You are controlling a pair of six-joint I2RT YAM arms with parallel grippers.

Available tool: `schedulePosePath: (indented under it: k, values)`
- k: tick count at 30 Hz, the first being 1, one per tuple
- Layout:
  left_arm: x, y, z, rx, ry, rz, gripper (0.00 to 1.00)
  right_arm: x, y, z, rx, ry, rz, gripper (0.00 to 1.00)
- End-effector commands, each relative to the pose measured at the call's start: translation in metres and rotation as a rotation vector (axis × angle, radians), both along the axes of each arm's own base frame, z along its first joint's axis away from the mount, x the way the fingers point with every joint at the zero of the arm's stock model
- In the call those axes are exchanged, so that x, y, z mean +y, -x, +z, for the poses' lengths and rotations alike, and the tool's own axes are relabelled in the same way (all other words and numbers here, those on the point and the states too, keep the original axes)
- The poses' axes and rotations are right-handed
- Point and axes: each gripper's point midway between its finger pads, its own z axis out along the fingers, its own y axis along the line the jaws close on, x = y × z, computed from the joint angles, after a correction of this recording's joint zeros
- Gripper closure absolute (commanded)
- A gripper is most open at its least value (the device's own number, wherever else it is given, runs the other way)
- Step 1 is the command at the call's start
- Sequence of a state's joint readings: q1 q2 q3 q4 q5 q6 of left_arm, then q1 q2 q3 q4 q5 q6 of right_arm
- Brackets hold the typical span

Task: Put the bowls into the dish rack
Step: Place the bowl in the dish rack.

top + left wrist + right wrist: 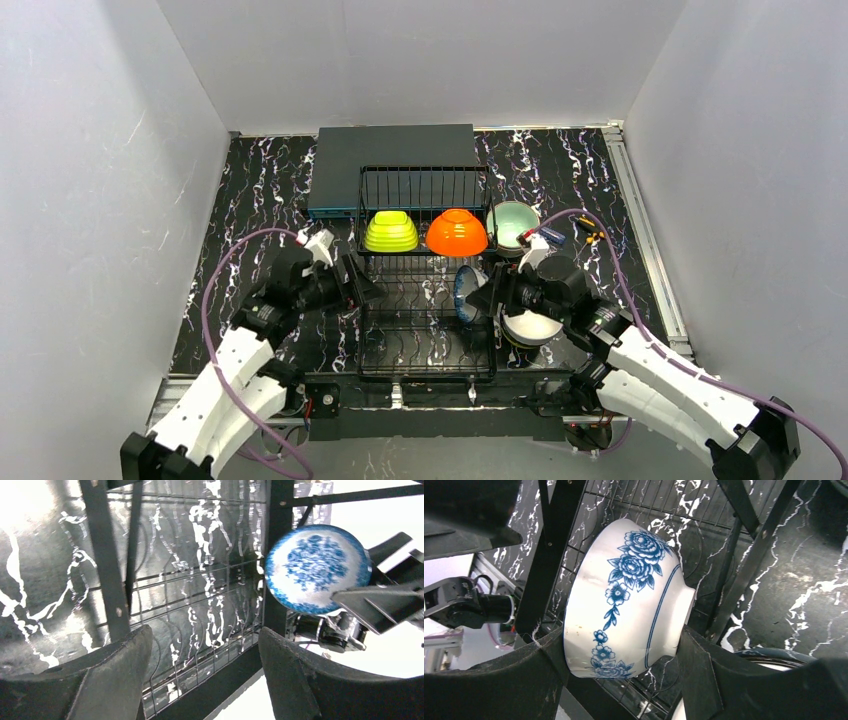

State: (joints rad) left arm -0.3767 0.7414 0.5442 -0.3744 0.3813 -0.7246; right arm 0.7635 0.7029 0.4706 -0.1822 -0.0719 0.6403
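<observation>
Between right gripper (621, 640) fingers (524, 680), blue-white bowl (624, 595) pinched rim-to-foot, on edge; ahead of spread, empty left gripper (205, 632), dish rack (112, 580).

The black wire dish rack (427, 376) sits in the middle of the table. On its raised back part, a lime green bowl (391, 232) and an orange bowl (457, 232) sit upside down, side by side. A mint bowl (512, 225) sits upright just past the right end, so its inside shows. A white bowl with blue flowers (624, 610) is on its side over the rack's right edge, gripped by the right gripper (624, 642). Another bowl (530, 328), white inside, sits just right of the rack.
</observation>
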Motion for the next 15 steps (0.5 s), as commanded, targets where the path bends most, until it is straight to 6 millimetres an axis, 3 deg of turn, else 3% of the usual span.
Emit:
schedulePosePath:
  k: [1, 11, 15]
  values:
    - [-0.014, 0.008, 0.027, -0.151, 0.12, -0.094, 0.26, 0.023, -0.007, 0.05, -0.055, -0.186, 0.008, 0.99]
    - [-0.047, 0.031, 0.061, -0.451, 0.249, -0.267, 0.29, 0.033, -0.003, 0.051, 0.007, -0.278, -0.001, 0.99]
    - [-0.064, 0.037, 0.06, -0.498, 0.184, -0.321, 0.33, 0.033, -0.002, 0.047, 0.029, -0.282, -0.006, 0.99]
